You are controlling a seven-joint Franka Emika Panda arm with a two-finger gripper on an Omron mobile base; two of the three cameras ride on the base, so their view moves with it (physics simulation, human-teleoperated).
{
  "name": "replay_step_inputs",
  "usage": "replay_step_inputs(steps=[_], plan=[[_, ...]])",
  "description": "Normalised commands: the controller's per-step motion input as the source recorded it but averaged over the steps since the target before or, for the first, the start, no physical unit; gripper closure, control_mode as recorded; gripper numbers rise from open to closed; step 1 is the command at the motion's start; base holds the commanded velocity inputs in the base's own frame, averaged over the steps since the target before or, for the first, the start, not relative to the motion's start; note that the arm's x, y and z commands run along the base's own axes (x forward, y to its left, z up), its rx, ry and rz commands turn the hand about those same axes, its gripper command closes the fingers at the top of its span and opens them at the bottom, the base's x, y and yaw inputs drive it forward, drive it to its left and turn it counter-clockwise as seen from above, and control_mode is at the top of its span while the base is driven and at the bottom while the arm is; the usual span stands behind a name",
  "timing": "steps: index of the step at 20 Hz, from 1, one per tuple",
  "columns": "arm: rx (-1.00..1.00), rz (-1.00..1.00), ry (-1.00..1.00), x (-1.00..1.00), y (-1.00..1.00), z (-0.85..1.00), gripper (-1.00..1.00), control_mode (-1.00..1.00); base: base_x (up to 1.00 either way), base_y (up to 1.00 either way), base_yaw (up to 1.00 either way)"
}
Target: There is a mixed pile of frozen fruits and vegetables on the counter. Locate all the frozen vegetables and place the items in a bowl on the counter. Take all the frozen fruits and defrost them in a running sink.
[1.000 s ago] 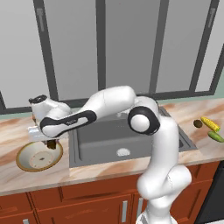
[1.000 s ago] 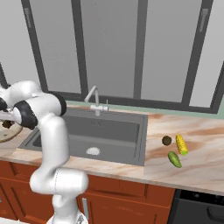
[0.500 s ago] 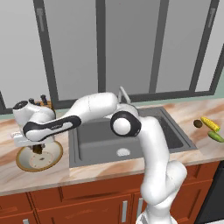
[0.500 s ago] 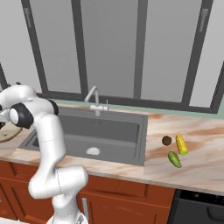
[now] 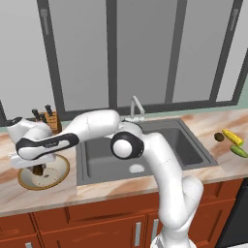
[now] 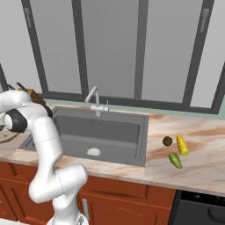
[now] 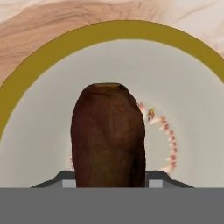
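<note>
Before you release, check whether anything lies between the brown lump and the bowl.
Nothing visible does. In the hand view the brown lump, held in the shut gripper, hangs directly over the bowl's bare cream floor.

A rendered home kitchen. A dark grey sink (image 6: 105, 136) with a curved silver faucet (image 6: 95, 100) is set into a long beige-pink marbled countertop (image 6: 197, 154) over reddish-brown wooden cabinets (image 5: 87, 225). Tall grey-framed windows (image 6: 110, 48) run behind it. A wooden knife block (image 5: 48, 120) stands at the left near a cream bowl (image 5: 60, 169), and food pieces (image 6: 176, 148) lie right of the sink.
</note>
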Motion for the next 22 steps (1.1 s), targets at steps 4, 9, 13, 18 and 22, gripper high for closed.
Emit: replay_step_inputs(steps=[4,9,13,18,22], plan=[[0.02,0.04,0.06,0.09,-0.34,-0.46,1.0,-1.0,0.0,0.0,0.0],[0.03,0.03,-0.01,0.01,-0.1,-0.65,1.0,-1.0,0.0,0.0,0.0],[0.04,0.0,0.0,0.0,0.13,-0.23,-1.0,-1.0,0.0,0.0,0.0],[0.0,0.0,0.05,-0.13,-0.01,0.36,-1.0,-1.0,0.0,0.0,0.0],[0.0,0.0,0.02,-0.25,-0.19,0.76,-1.0,-1.0,0.0,0.0,0.0]])
